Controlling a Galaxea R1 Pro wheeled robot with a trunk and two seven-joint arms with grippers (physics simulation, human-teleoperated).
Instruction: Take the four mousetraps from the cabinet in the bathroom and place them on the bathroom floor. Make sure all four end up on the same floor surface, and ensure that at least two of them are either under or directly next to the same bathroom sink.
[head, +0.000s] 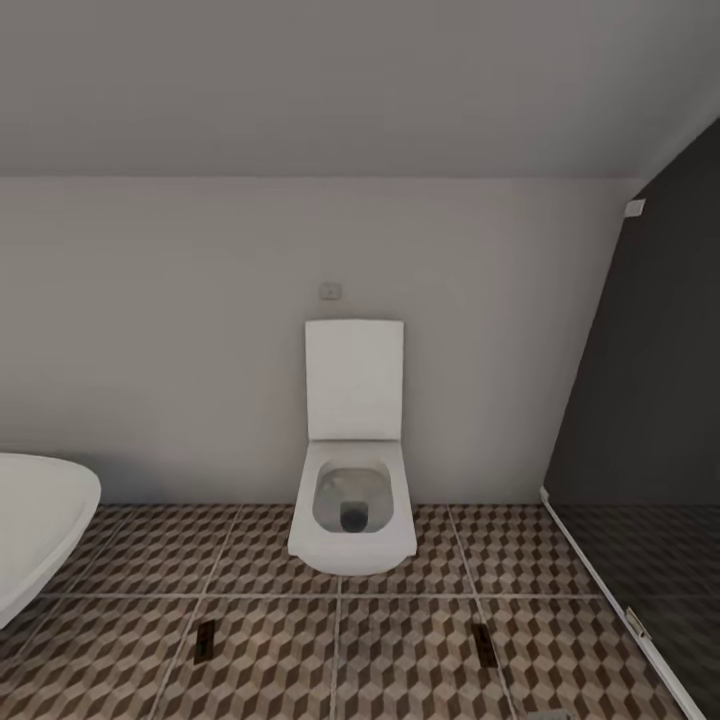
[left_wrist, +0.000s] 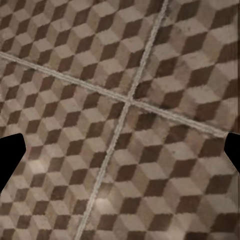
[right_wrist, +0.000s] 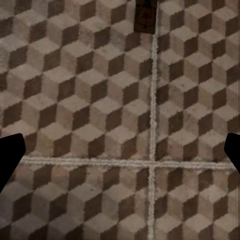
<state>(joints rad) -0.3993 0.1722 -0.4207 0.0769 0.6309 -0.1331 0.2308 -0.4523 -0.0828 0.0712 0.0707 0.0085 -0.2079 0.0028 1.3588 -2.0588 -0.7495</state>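
The bathroom floor (head: 420, 650) of brown, beige and white cube tiles runs across the bottom of the head view. Two small flat dark-brown mousetraps lie on it, one (head: 205, 640) at the left and one (head: 484, 645) at the right, both in front of the toilet. The right wrist view catches one of these small brown mousetraps (right_wrist: 146, 15) at the frame's edge on the floor (right_wrist: 100, 100). My left gripper (left_wrist: 120, 155) hangs open over bare tiles, its black fingertips (left_wrist: 10, 155) far apart. My right gripper (right_wrist: 120, 155) is open too, with nothing held. The cabinet is out of view.
A white toilet (head: 352, 500) with its lid up stands against the grey wall straight ahead. A white sink basin (head: 40, 520) juts in at the left. A dark glass shower panel (head: 640, 420) with a white floor rail closes the right side.
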